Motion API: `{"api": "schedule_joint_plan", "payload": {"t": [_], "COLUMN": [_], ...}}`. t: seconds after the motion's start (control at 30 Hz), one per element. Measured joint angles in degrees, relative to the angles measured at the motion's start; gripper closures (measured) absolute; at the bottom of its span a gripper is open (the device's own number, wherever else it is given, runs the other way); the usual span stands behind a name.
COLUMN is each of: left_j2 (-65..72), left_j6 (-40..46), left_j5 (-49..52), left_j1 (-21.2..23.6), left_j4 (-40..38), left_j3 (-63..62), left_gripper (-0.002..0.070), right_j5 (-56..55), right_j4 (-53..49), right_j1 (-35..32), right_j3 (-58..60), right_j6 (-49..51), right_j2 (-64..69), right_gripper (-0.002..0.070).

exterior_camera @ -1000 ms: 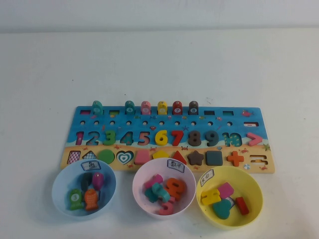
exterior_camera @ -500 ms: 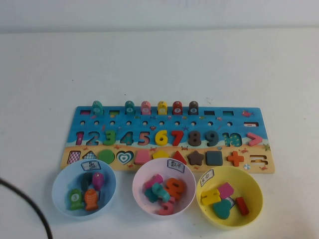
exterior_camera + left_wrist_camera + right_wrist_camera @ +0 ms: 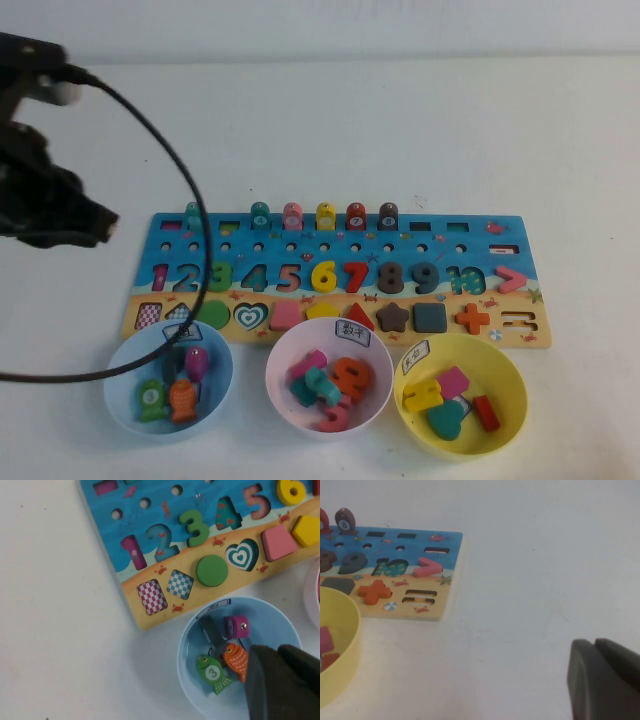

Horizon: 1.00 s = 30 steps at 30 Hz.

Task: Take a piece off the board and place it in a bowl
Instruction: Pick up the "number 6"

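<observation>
The yellow "6" piece (image 3: 323,275) sits in its slot in the number row of the blue and sandy board (image 3: 400,245); it also shows at the edge of the left wrist view (image 3: 290,491). The pale pink bowl (image 3: 275,385), with a white label on its rim, stands in front of the board and holds several number pieces. My left gripper (image 3: 103,221) is shut and empty, raised at the far left of the board; in the left wrist view (image 3: 277,652) it hangs over the light blue bowl (image 3: 195,680). My right gripper (image 3: 595,645) is shut and empty over bare table to the right of the board.
The light blue bowl (image 3: 120,400) with fish pieces stands left of the pink bowl, and a yellow bowl (image 3: 510,385) with shape pieces stands right of it. A black cable (image 3: 190,200) loops from my left arm across the board's left end. Several fish pegs stand along the board's back row.
My left arm has come into the high view at the far left and risen; its cable now arcs over the board's left end. The pieces and bowls have not moved.
</observation>
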Motion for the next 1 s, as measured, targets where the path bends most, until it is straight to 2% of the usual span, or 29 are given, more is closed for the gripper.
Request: {"api": "schedule_joint_plan", "payload": {"t": [0.13, 0.47, 0.9, 1.0], "left_j2": [9.62, 26.58, 37.06, 39.97], "left_j6": [-0.08, -1.58, -0.59, -0.75], "left_j5": [1.01, 3.69, 4.49, 4.49], "left_j1": [-5.36, -8.59, -18.43, -19.2], "left_j4": [2.26, 2.39, 1.76, 1.54], "left_j3": [-5.51, -19.49, -26.68, -26.72], "left_gripper": [0.0676, 0.0676, 0.0673, 0.0615], "right_j5": [0.0, 0.0, 0.0, 0.0], "right_j4": [0.0, 0.0, 0.68, 1.03], "right_j1": [0.0, 0.0, 0.0, 0.0], "right_j3": [0.0, 0.0, 0.0, 0.0], "right_j6": [0.0, 0.0, 0.0, 0.0], "right_j2": [0.0, 0.0, 0.0, 0.0], "right_gripper": [0.0694, 0.0694, 0.0694, 0.0694]}}
